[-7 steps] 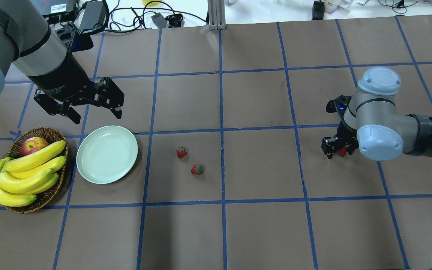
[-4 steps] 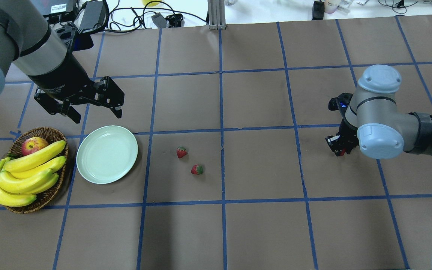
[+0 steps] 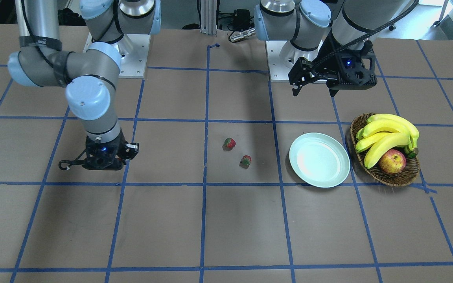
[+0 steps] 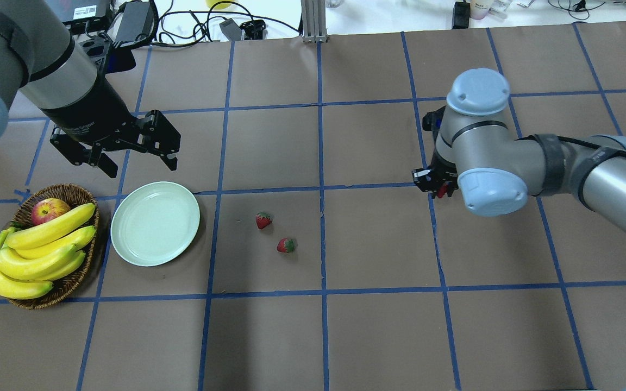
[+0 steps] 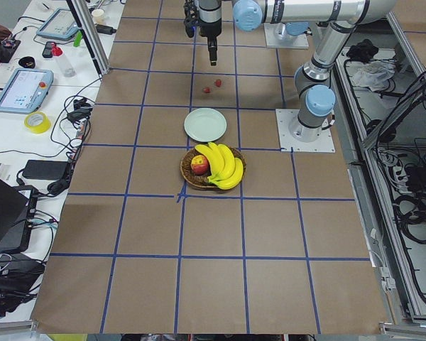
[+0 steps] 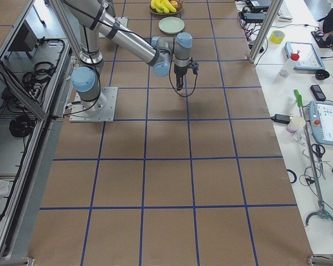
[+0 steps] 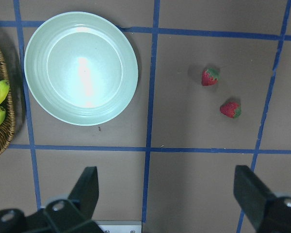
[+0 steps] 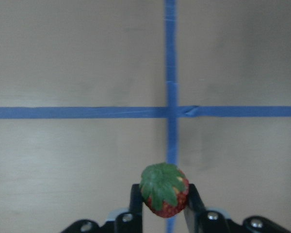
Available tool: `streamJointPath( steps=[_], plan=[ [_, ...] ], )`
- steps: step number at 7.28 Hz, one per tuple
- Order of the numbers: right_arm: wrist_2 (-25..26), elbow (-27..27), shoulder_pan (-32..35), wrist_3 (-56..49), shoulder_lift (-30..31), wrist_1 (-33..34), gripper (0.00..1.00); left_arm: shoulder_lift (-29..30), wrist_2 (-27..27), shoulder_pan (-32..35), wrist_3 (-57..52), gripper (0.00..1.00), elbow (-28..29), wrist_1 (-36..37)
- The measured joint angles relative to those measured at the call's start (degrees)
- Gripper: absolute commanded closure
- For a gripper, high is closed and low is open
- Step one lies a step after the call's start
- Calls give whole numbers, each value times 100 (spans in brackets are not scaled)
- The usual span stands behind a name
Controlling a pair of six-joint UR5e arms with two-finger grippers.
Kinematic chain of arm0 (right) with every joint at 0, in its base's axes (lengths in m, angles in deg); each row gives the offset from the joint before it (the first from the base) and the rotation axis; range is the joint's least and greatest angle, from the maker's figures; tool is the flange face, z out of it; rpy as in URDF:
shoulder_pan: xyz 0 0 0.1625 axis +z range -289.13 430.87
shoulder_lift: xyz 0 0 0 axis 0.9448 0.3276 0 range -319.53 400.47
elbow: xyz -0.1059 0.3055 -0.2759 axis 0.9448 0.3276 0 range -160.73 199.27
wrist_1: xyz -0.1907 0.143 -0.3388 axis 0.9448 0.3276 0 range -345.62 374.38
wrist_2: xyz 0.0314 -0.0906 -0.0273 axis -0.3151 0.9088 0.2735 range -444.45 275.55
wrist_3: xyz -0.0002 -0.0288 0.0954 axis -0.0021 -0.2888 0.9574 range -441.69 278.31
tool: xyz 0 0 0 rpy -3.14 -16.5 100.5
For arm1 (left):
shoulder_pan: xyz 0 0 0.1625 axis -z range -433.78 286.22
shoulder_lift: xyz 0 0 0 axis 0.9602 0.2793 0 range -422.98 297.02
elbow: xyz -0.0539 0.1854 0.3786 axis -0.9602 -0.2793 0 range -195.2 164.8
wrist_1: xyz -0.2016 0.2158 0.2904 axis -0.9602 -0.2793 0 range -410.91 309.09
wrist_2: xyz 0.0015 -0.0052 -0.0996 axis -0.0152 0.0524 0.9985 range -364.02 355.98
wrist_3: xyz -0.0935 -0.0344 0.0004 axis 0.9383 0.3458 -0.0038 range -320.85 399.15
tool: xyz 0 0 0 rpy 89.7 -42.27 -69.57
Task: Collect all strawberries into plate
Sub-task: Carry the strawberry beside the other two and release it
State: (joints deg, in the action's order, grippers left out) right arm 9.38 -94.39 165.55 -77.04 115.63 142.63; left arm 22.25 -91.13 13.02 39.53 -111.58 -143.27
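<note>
Two small red strawberries (image 4: 263, 220) (image 4: 286, 245) lie on the brown table right of the plate (image 4: 155, 224); they also show in the left wrist view (image 7: 210, 76) (image 7: 230, 109). The plate is pale mint, round and holds nothing. My right gripper (image 4: 438, 187) is shut on the third strawberry (image 8: 164, 195), green cap up, and holds it above a blue tape crossing, far right of the plate. My left gripper (image 4: 140, 165) is open and holds nothing, hovering just behind the plate.
A wicker basket (image 4: 68, 193) with bananas (image 4: 41, 244) and a red-yellow apple (image 4: 49, 210) stands left of the plate. Cables and boxes lie along the table's far edge. Blue tape lines grid the brown table.
My right arm has swung left and a little farther back with the strawberry in its grip. The left arm, plate and two loose strawberries have not moved.
</note>
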Motion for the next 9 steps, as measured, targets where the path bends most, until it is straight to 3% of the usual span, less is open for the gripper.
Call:
streamJointPath(
  steps=[3,6,8,9],
  plan=[
    [-1257,570,1368,2356,-515,62,91,6,0,1,-2,0,-1,3],
    [-1599,1249,2108,3255,-1066,16,95,1,1,2,2,0,7,12],
    [-1808,1301,2246,3377,-1235,23,85,8,-2,1,6,0,2,10],
    [-1843,1304,2260,3388,-1267,24,35,8,-2,2,9,0,5,10]
  ],
)
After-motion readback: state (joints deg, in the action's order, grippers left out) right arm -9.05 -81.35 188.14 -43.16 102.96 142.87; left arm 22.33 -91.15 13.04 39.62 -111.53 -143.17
